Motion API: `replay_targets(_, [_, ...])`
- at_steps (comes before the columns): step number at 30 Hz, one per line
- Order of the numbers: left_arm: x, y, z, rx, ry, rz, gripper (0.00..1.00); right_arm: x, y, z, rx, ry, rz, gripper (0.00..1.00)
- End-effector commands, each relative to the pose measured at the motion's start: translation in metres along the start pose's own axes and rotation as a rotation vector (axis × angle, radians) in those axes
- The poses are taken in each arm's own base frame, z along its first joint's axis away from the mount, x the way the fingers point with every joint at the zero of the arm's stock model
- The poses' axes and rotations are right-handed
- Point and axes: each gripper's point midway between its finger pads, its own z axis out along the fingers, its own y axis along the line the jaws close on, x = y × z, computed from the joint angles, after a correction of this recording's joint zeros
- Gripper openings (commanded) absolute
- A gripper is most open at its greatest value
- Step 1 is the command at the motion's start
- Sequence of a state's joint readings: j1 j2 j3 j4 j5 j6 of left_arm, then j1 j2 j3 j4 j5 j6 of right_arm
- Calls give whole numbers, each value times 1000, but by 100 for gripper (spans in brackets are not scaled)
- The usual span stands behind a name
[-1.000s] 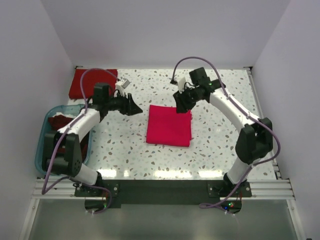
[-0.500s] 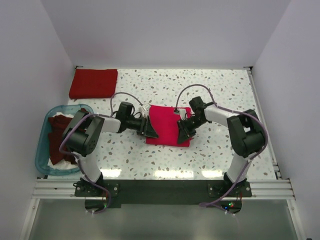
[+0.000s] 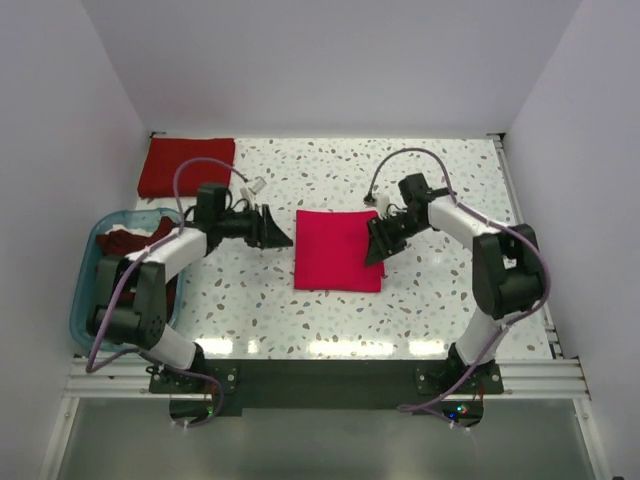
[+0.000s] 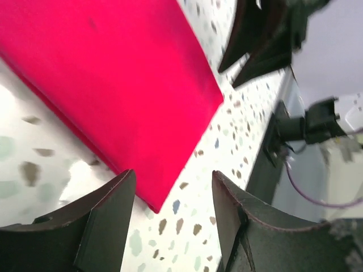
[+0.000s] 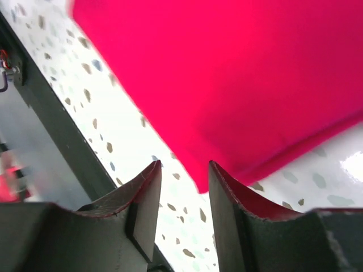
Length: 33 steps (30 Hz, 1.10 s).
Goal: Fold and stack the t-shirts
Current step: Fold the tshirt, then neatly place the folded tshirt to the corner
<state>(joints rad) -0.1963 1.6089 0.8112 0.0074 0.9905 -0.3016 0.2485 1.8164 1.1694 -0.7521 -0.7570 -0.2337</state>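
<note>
Shirt: crimson t-shirt (image 3: 339, 250) lies folded flat, mid table (image 3: 440, 290).
Left gripper (image 3: 280, 236): fingers spread, empty, just beside its left edge.
Right gripper (image 3: 376, 250): fingers parted, empty, at its right edge.

Two-armed robot at the tabletop: the white-and-black left arm (image 3: 165, 252) is folded back on itself, elbow out to the side, with its forearm reaching across towards its partner. At its end, the black two-fingered left tool (image 3: 280, 238) points at the opposite tool with its tips tilted downward. Its dark, wedge-shaped fingers (image 4: 108, 221) are spread wide and grip nothing. The white-and-black right arm (image 3: 470, 222) rises from its base, bends at the elbow and stretches its forearm away and across. The black two-fingered right tool (image 3: 376, 247) angles down and back towards the left tool. Its fingers (image 5: 142, 204) are parted by a narrower gap and also hold nothing. The two tools face each other, well apart.
</note>
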Motion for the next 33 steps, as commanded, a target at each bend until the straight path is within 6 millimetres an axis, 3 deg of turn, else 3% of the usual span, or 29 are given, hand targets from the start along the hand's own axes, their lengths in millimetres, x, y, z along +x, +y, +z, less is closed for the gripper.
replay_targets(1, [-38,-2,-36,-130,-135,76,61,-52,62,-27,59,-171,-301,45])
replay_targets(7, [-34,29,-60,-351,-175,-94,68,-70,100,20,360,-172,-694,47])
replay_targets(8, [-33,33,-62,-372,-169,-112,69,-67,110,37,363,-150,-750,47])
replay_targets(11, [-29,48,-69,-444,-163,-166,70,-71,116,56,427,-112,-859,48])
replay_targets(12, [-28,51,-71,-451,-164,-179,70,-72,128,64,427,-104,-916,48])
replay_targets(21, [-17,71,-73,-522,-133,-209,75,-65,146,123,380,-75,-978,48])
replay_targets(24, [-14,73,-72,-526,-121,-214,76,-61,147,135,374,-77,-983,48])
replay_targets(32, [-10,76,-71,-524,-113,-214,77,-52,113,164,437,-29,-974,48])
replay_targets(33, [-8,77,-70,-525,-109,-218,77,-49,109,166,438,-18,-974,43])
